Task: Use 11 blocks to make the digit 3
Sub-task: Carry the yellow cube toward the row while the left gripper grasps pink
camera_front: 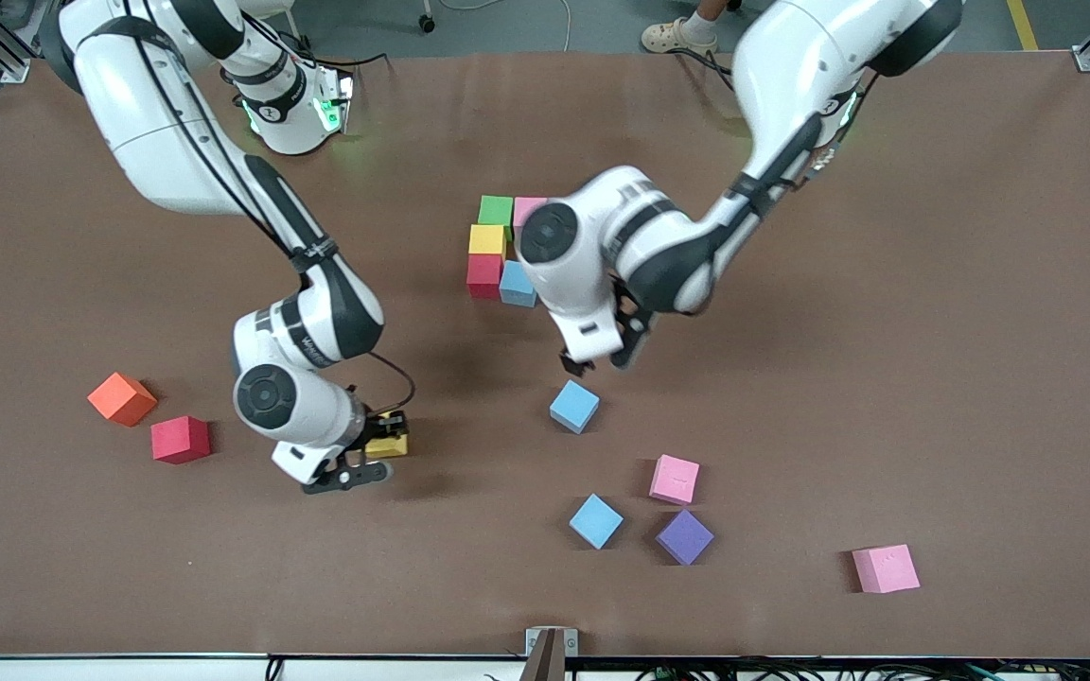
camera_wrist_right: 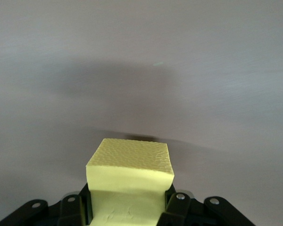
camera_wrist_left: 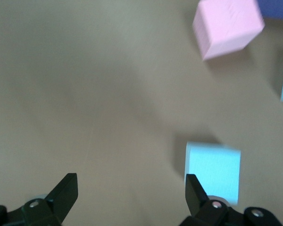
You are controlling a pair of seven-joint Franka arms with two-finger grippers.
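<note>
Near the table's camera-side edge lie loose matte foam cubes: a pink cube [camera_front: 885,568], a purple cube [camera_front: 684,536], a light blue cube [camera_front: 595,520]. Farther in, the right gripper [camera_front: 370,457] is clamped on a yellow foam cube [camera_front: 388,443], low over the brown table [camera_front: 886,331]. The left gripper [camera_front: 597,361], jaws spread wide and empty, hangs just above another light blue cube [camera_front: 573,406], the nearer arm for it. Farthest, the started digit 3 [camera_front: 498,251] lies toward the bases from the yellow cube.

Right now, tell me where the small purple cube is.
In the front view, the small purple cube lies near the camera's table edge, just nearer than a pink cube and beside a light blue cube.
</note>
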